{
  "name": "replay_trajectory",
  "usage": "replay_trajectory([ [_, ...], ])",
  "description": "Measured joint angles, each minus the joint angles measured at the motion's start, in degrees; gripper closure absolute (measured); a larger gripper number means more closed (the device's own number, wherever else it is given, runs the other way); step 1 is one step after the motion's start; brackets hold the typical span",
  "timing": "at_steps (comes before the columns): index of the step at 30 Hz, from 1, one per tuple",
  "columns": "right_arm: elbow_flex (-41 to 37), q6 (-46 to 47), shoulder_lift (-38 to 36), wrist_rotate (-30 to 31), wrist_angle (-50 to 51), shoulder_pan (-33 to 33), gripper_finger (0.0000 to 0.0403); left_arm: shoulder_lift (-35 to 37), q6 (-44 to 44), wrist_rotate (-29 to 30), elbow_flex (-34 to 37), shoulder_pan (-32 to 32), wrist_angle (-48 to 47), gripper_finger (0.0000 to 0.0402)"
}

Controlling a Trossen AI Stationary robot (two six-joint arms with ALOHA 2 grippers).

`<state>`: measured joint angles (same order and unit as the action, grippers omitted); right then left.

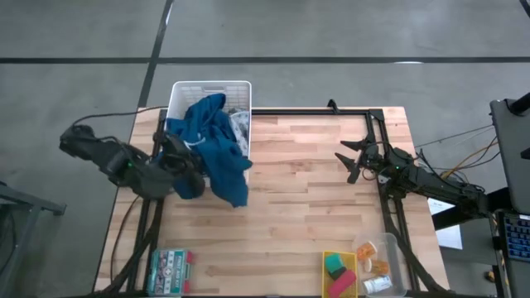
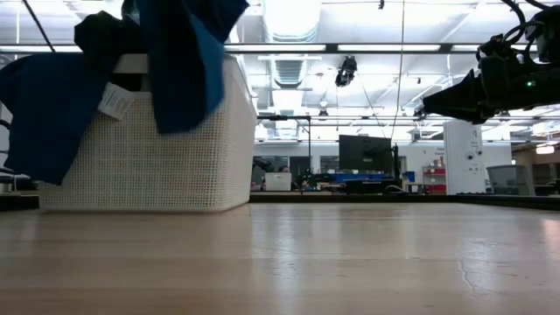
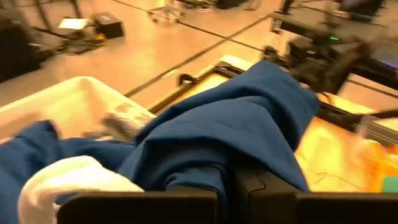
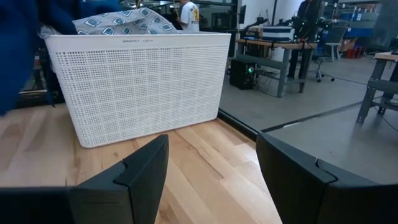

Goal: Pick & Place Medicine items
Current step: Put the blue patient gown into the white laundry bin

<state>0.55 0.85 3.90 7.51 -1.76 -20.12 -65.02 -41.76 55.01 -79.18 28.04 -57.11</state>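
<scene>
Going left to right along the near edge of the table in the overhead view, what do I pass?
Flat green-and-white box with red ends → yellow tray holding green and pink blocks → clear plastic container holding small orange pieces and a small white carton.

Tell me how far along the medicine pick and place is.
Nothing looks placed yet. The left end effector is shut on the blue cloth draped from the white basket. The right end effector hangs open, empty. Medicine items remain in the clear bin.
</scene>
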Motion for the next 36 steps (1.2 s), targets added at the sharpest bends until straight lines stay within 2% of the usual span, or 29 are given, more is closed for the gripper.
replay_trajectory([
  [4, 0.0, 0.0, 0.0, 0.0, 0.0, 0.0, 0.0165, 3.2, 0.2, 1.0, -0.6, -4.7, -3.9, 0.0394],
  [8, 0.0, 0.0, 0.0, 0.0, 0.0, 0.0, 0.0165, 7.0, 7.1, 1.4, -1.4, -11.6, -4.2, 0.0394],
  [12, 0.0, 0.0, 0.0, 0.0, 0.0, 0.0, 0.0165, 9.4, 11.6, 2.4, -3.8, -20.9, -4.0, 0.0394],
  [15, 0.0, 0.0, 0.0, 0.0, 0.0, 0.0, 0.0165, 10.1, 14.3, 0.0, -5.4, -29.0, -4.0, 0.0394],
  [19, 0.0, 0.0, 0.0, 0.0, 0.0, 0.0, 0.0165, 9.3, 21.0, -6.8, -6.2, -41.0, -1.4, 0.0394],
  [23, 0.0, 0.0, 0.0, 0.0, 0.0, 0.0, 0.0165, 7.3, 28.2, -18.2, -5.7, -52.6, 3.4, 0.0394],
  [27, 0.0, 0.0, 0.0, 0.0, 0.0, 0.0, 0.0165, 3.1, 29.7, -28.1, -5.7, -62.8, 4.2, 0.0394],
  [32, 0.0, 0.0, 0.0, 0.0, 0.0, 0.0, 0.0165, -3.7, 29.8, -36.9, -4.5, -69.9, 3.0, 0.0394],
  [36, 0.0, 0.0, 0.0, 0.0, 0.0, 0.0, 0.0165, -8.9, 29.8, -38.7, -2.7, -70.8, 2.8, 0.0394],
])
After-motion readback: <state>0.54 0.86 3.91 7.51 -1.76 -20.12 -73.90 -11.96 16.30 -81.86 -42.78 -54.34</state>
